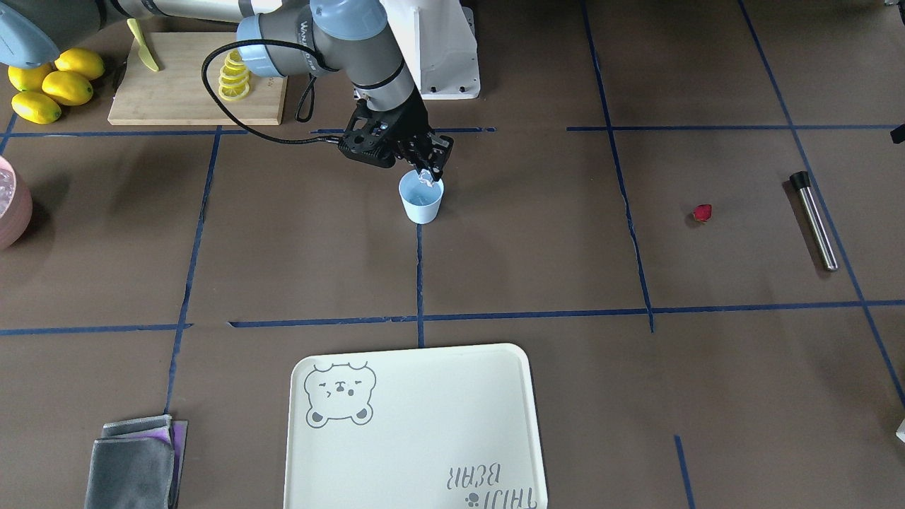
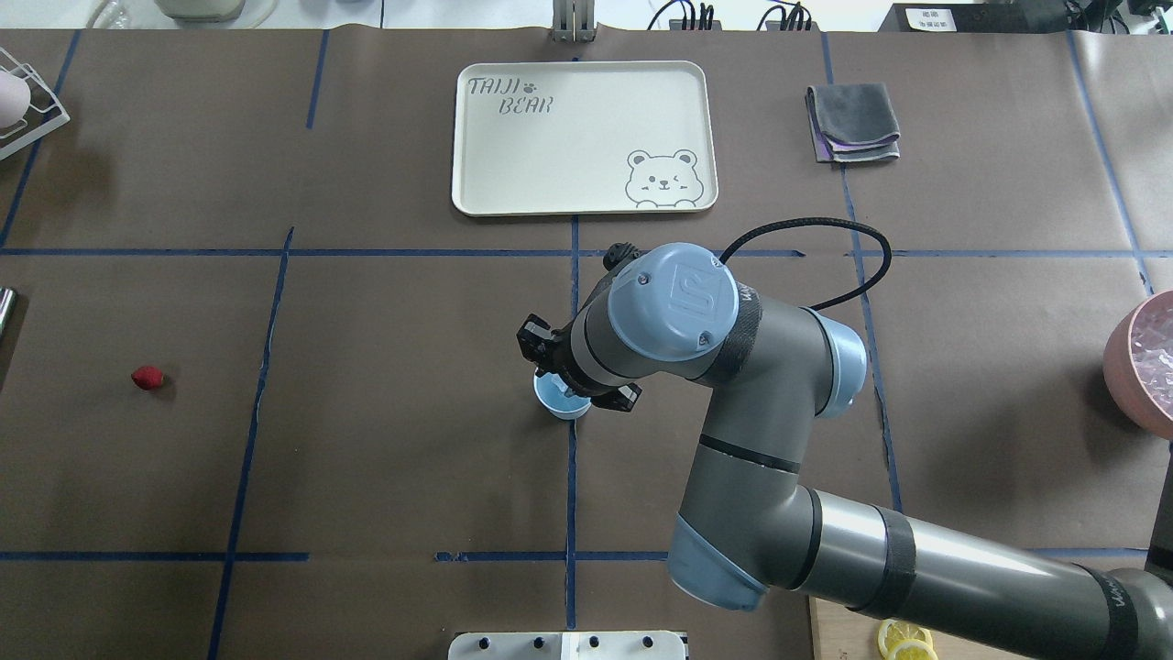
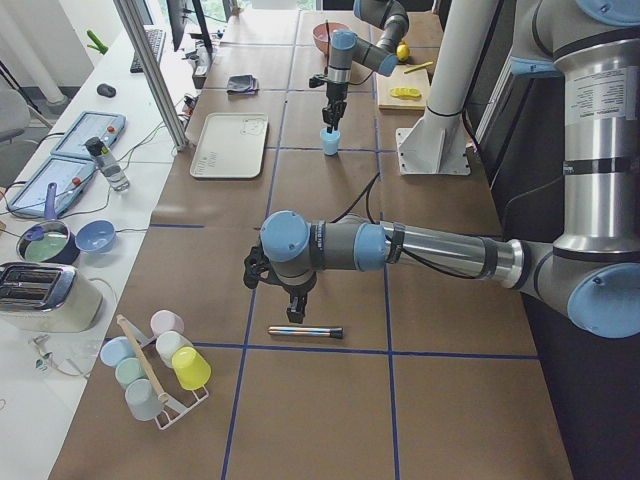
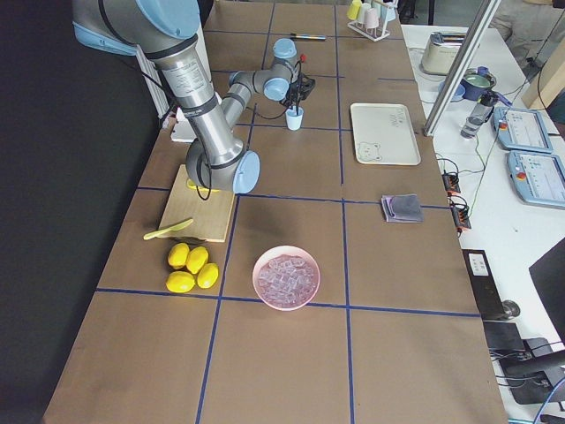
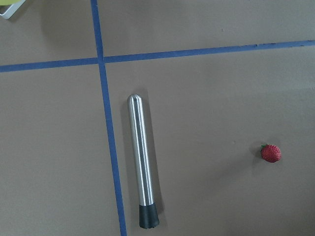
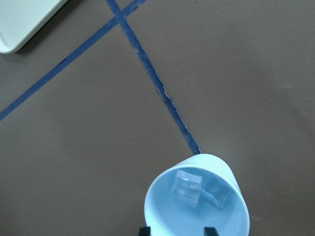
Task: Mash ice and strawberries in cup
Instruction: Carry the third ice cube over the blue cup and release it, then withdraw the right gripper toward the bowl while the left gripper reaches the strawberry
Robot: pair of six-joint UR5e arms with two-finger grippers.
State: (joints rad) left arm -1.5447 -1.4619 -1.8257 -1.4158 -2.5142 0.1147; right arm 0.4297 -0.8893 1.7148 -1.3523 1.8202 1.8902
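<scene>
A: Near edge, right side?
B: Pale wooden cutting board (image 1: 177,85) carrying yellow lemon slices (image 1: 234,79) and a yellow-green plastic knife (image 1: 143,46). Four whole yellow lemons (image 1: 67,87) sit just right of the board.
A: Mid-table, task stuff?
B: Small pale-blue plastic cup (image 1: 421,203) stands upright at the centre, on a blue tape line (image 6: 162,93). Two clear ice cubes (image 6: 189,189) lie side by side inside it.
A: Right arm?
B: Right gripper (image 1: 428,172) hangs just above the cup's rim, pointing down. The wrist view shows both fingertips (image 6: 143,230), jaws apart. The front view has a whitish glint at the tips; can't tell what it is.
A: Strawberry?
B: Small dark-red strawberry (image 5: 270,153) lies on the brown table, well left of the cup, not in it. Further left a brushed-steel rod with a black rubber end (image 5: 141,162) lies flat.
A: Left arm?
B: Left gripper (image 3: 292,310) hovers over the rod, apart from it. Its jaws show from the side view only, so cannot tell how they stand.
A: Right end?
B: Large pink bowl (image 4: 287,306) filled with ice cubes, well apart from the cup.
A: Far?
B: Cream rectangular tray with a bear drawing (image 2: 568,156) lies beyond the cup, and a folded grey cloth (image 2: 852,124) lies right of the tray.
</scene>
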